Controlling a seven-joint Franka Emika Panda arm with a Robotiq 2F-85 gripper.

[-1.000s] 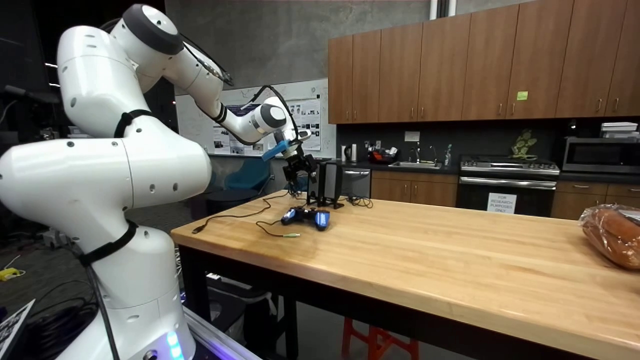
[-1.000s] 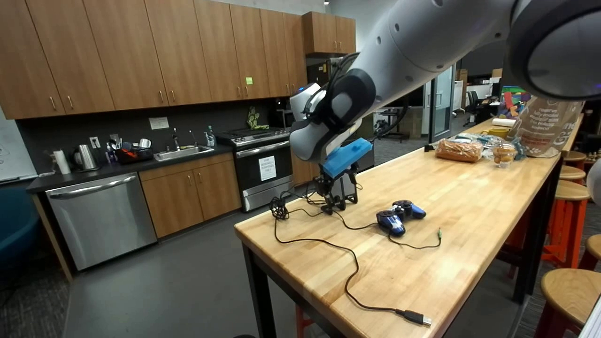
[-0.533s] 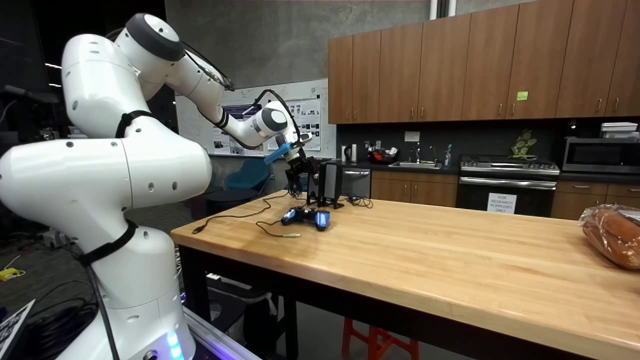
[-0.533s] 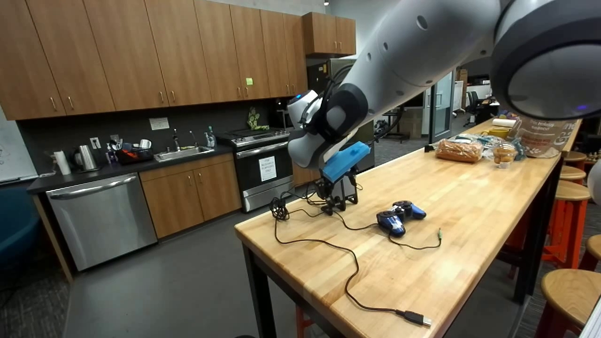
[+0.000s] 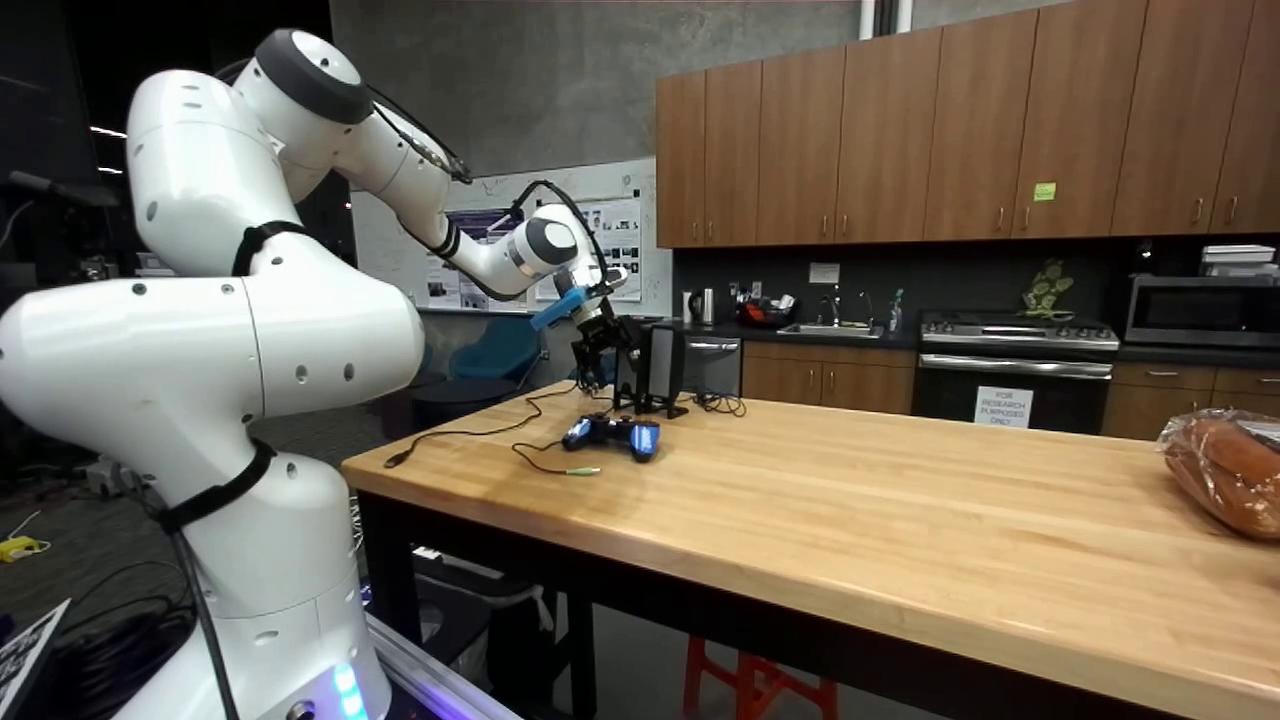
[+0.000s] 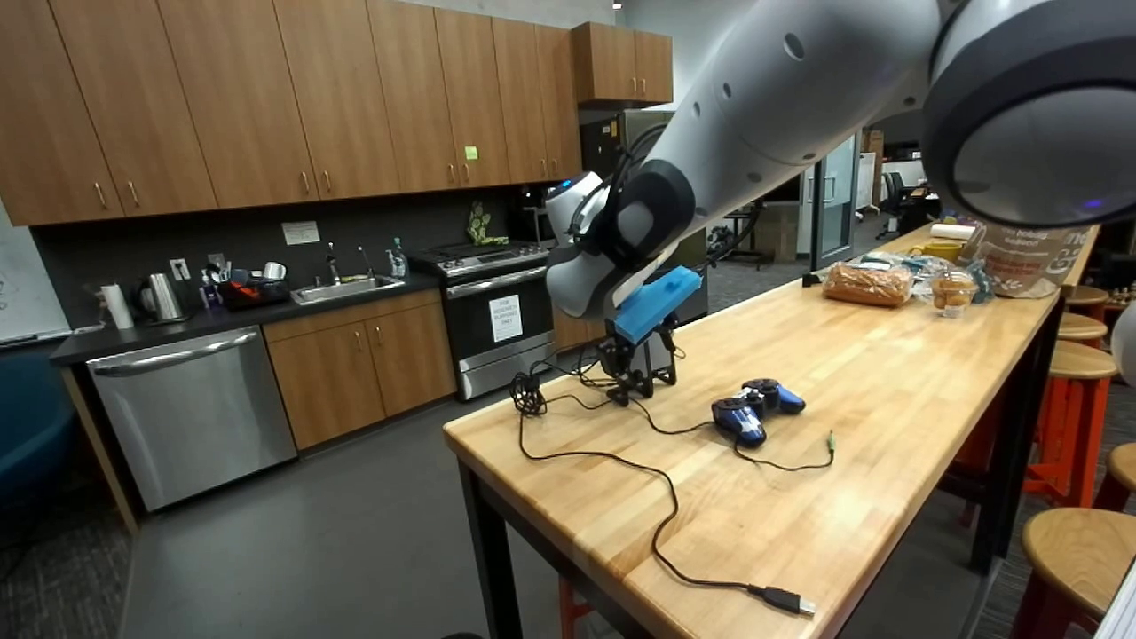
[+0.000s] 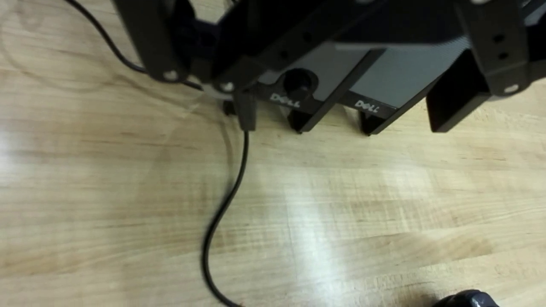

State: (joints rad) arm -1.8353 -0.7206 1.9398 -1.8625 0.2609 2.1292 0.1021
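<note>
- the black metal fingers [image 7: 458, 102] stand wide apart over the pale wooden surface [image 6: 586, 515], slanting down.
- an upright black plastic speaker [image 7: 326, 64] with a grey front, round knob and dell lettering stands on that surface, showing between the fingers in the wrist view — touching or not, i cannot tell.
- its matching grey-fronted black twin [image 7: 411, 72] stands upright just beside it.
- a thin black cable [image 7: 204, 258] curves over the surface, passing behind one of the fingers in the wrist view.
- a two-handled blue-and-black plastic game controller [image 6: 754, 404] lies near the speakers — a small green audio plug [image 5: 582, 470] lies near it.
- a brown loaf in clear plastic wrap [image 6: 868, 286] sits well apart from them in both exterior views.
</note>
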